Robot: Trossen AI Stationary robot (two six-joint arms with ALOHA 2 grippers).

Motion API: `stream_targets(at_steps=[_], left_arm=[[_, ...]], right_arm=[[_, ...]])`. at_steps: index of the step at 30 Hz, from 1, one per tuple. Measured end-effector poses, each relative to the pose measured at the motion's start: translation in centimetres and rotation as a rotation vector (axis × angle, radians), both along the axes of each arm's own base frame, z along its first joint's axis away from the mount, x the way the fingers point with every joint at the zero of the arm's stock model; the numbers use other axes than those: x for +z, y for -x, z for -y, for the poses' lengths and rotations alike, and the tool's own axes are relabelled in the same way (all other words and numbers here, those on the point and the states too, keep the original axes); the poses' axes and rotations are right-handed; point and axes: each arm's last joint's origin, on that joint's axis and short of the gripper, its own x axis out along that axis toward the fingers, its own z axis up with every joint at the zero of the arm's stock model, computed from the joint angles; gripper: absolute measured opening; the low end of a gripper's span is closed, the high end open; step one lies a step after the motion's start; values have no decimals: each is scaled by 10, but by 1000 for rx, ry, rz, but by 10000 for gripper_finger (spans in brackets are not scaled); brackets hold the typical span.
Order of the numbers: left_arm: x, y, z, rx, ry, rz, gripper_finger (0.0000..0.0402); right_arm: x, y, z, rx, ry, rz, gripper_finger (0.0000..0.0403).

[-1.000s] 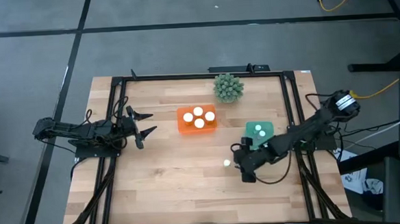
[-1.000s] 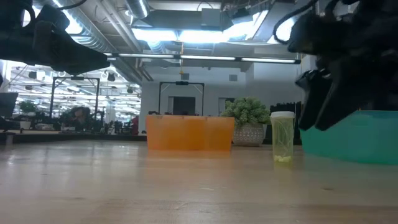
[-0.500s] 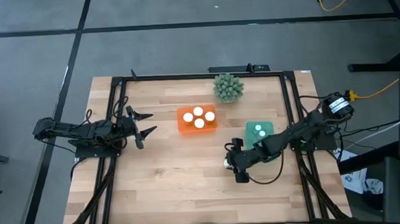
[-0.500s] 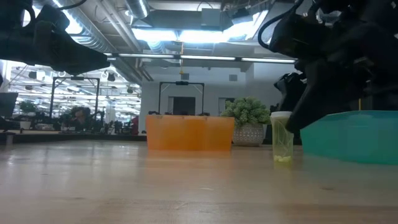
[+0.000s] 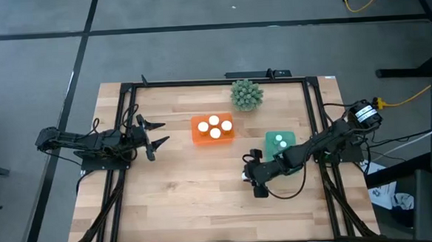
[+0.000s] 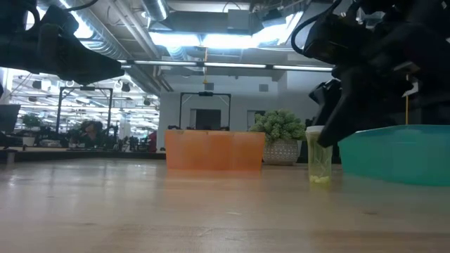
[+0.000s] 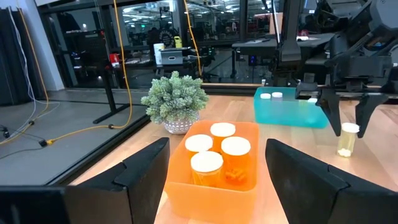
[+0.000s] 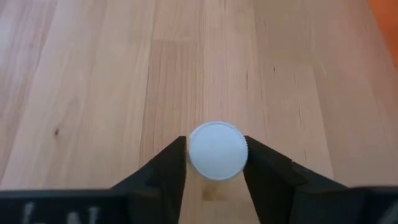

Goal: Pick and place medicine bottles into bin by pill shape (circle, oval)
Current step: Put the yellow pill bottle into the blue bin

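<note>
A narrow clear bottle with a white cap stands upright on its base on the wood table, left of the teal bin; it also shows in the low view. My right gripper is open, pointing down over it, one finger on either side of the cap. The orange bin holds several white-capped bottles. The teal bin holds three small white-capped bottles. My left gripper is open and empty, left of the orange bin. My right gripper comes from above, pointing down, with its fingers close beside two opposite sides of the bottle's white cap. I cannot tell whether they touch it. The bottle stands upright on the table.
A spiky green plant ball sits near the far edge, behind the two bins. A black frame runs around the table top. Bare wood lies along the near half of the table.
My right gripper has gone toward the table's left edge, from beside the teal bin to over the standing bottle. The bottle has stayed where it was.
</note>
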Motion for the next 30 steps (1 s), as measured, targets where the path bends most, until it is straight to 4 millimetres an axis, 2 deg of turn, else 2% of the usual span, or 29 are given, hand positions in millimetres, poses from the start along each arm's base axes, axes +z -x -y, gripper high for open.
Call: stream_targets(at_steps=[6, 8, 14, 17, 23, 30], left_arm=[[0, 0, 0, 0, 0, 0, 257], [0, 0, 0, 0, 0, 0, 257], [0, 0, 0, 0, 0, 0, 257], [0, 0, 0, 0, 0, 0, 257], [0, 0, 0, 0, 0, 0, 257], [0, 0, 0, 0, 0, 0, 257]], right_arm=[[1, 0, 0, -22, -20, 3, 108], [4, 1, 0, -17, -30, 12, 104], [34, 13, 4, -17, -51, 69, 109], [52, 29, 12, -99, 7, 74, 114], [83, 75, 28, -303, 64, 69, 104], [97, 114, 32, -429, 92, 84, 112]])
